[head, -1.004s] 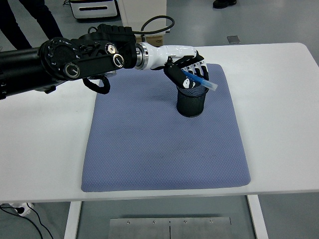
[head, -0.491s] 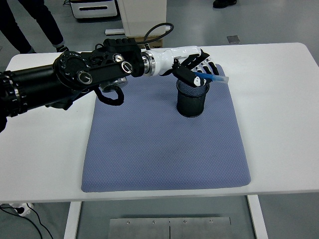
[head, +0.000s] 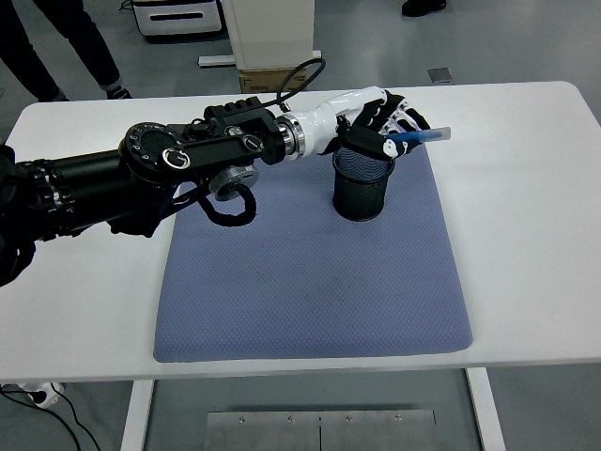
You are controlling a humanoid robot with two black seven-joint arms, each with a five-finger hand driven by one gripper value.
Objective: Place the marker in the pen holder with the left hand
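Note:
A black mesh pen holder (head: 362,186) stands upright on the blue-grey mat (head: 310,282), toward its far right part. My left hand (head: 387,124), white with black finger joints, hovers just above the holder's rim with its fingers curled around a blue marker (head: 419,137). The marker lies nearly level, its pale tip pointing right beyond the holder's rim. The black left arm (head: 141,174) reaches in from the left edge across the table. My right arm does not show.
The mat lies on a white table (head: 535,216). Beyond the far edge stand a cardboard box (head: 272,80), a white unit (head: 174,17) and a person's legs (head: 56,47) at the top left.
My left hand has risen and shifted right above the holder, carrying the marker. The marker has swung from tilted down-right to almost level. The arm has stretched further over the table.

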